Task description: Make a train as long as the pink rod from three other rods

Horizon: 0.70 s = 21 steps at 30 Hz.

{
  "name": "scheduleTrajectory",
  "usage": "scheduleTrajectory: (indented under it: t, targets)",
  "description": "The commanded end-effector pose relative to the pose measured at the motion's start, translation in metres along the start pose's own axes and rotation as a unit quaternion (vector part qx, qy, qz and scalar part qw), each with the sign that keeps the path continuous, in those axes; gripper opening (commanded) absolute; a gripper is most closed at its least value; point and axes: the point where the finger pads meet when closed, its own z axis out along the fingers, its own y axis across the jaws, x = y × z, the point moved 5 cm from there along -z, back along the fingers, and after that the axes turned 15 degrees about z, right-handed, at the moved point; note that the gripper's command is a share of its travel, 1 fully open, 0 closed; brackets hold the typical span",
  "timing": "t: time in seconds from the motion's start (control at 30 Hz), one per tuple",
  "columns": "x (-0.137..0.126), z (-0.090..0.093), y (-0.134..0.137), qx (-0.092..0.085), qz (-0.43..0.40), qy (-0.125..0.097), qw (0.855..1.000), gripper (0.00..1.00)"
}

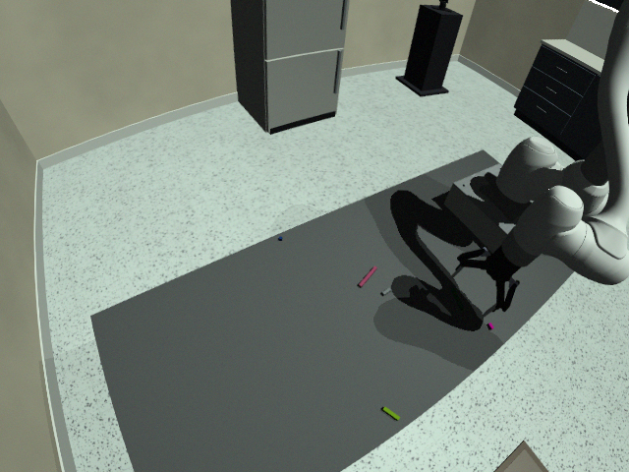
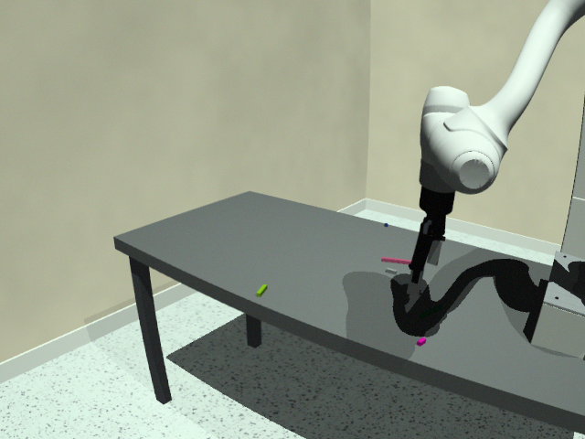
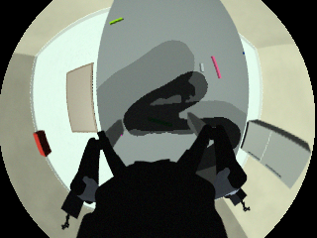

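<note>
The pink rod [image 1: 367, 276] lies flat near the middle right of the dark table, with a short grey rod [image 1: 385, 291] just beside its near end. A magenta rod [image 1: 489, 325] lies near the front right edge. A lime rod [image 1: 390, 413] lies far off near the front edge, and a tiny blue rod [image 1: 280, 237] lies near the back edge. A green rod [image 2: 430, 310] lies in the arm's dark shadow and shows faintly in the wrist view [image 3: 157, 121]. My gripper [image 1: 477, 290] is open and empty. It hangs above the table over that shadow, between the grey and magenta rods.
The arm's base plate [image 1: 472, 203] sits on the table's right end. A fridge [image 1: 289, 61], a black speaker [image 1: 431, 45] and a drawer cabinet [image 1: 556, 91] stand on the floor beyond the table. The table's front edge [image 2: 292, 326] runs close to the magenta and lime rods.
</note>
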Motion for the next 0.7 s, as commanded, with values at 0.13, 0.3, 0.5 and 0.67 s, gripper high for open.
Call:
scheduleTrajectory:
  t: [0.13, 0.3, 0.5, 0.67]
  targets:
    - [-0.075, 0.006, 0.019, 0.022, 0.019, -0.021, 0.999, 1.0]
    - [-0.113, 0.011, 0.032, 0.03, 0.03, -0.032, 0.999, 1.0]
    - [-0.154, 0.017, 0.046, 0.037, 0.043, -0.044, 0.997, 1.0]
    - [-0.157, 0.017, 0.047, 0.038, 0.044, -0.045, 0.997, 1.0]
